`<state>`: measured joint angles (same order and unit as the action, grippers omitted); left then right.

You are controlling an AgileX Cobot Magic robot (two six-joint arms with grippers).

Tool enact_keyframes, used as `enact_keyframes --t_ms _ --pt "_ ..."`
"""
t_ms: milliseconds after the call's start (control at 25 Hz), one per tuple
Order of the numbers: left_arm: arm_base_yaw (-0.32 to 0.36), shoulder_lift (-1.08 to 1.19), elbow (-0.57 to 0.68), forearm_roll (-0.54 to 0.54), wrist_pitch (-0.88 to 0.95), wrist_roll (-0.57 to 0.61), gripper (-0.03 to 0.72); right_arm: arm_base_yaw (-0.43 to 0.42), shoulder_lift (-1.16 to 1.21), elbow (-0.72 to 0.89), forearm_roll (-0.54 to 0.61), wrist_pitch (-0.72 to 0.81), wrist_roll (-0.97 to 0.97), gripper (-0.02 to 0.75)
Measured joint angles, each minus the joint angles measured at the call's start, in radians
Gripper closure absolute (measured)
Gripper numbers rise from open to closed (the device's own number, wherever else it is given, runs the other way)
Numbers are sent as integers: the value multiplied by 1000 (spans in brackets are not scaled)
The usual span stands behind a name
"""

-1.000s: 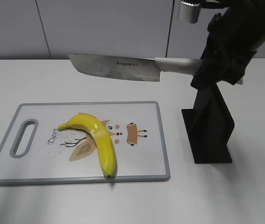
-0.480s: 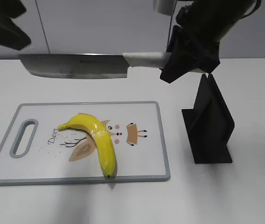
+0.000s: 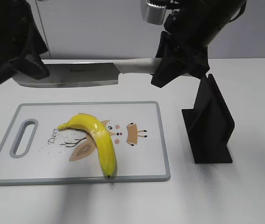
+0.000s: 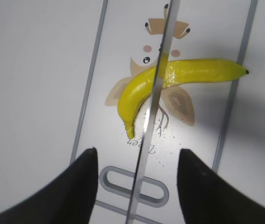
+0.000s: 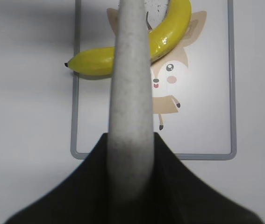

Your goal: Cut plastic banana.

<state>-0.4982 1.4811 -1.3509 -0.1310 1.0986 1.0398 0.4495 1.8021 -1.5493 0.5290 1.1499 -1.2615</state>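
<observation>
Plastic banana (image 3: pixel 96 138), glossy, stiff, light and likely to skid, lies loose on the cutting board (image 3: pixel 141 163); right gripper (image 3: pixel 169 65) clenches the knife (image 3: pixel 81 74) handle, left gripper (image 4: pixel 134 170) jaws spread, best steadying an end.

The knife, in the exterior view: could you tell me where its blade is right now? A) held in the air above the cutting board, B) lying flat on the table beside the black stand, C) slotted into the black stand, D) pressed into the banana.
A: the right hand is shut on the pale handle and the knife hangs level above the far edge of the cutting board, clear of the plastic banana.
</observation>
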Motion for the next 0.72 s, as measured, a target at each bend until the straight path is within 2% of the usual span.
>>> enact_keyframes --t_ms 160,240,320,360,440,600,720 --pt "0 43 0 1 -9 0 261 0 0 0 0 -2 -1 549" --pt "0 58 0 1 -25 0 388 0 1 0 0 -2 -2 549" --pt "0 74 0 1 -29 0 586 0 2 0 -1 -15 -2 549" --pt "0 81 0 1 -30 1 639 0 5 0 -3 -22 -4 549" --pt "0 97 0 -1 -23 10 674 0 16 -1 -12 -30 -13 549" --pt "0 145 7 -10 -42 11 689 0 54 -2 -40 -36 -14 549" --pt "0 174 74 -28 -160 11 690 0 97 -4 -91 -56 26 545"
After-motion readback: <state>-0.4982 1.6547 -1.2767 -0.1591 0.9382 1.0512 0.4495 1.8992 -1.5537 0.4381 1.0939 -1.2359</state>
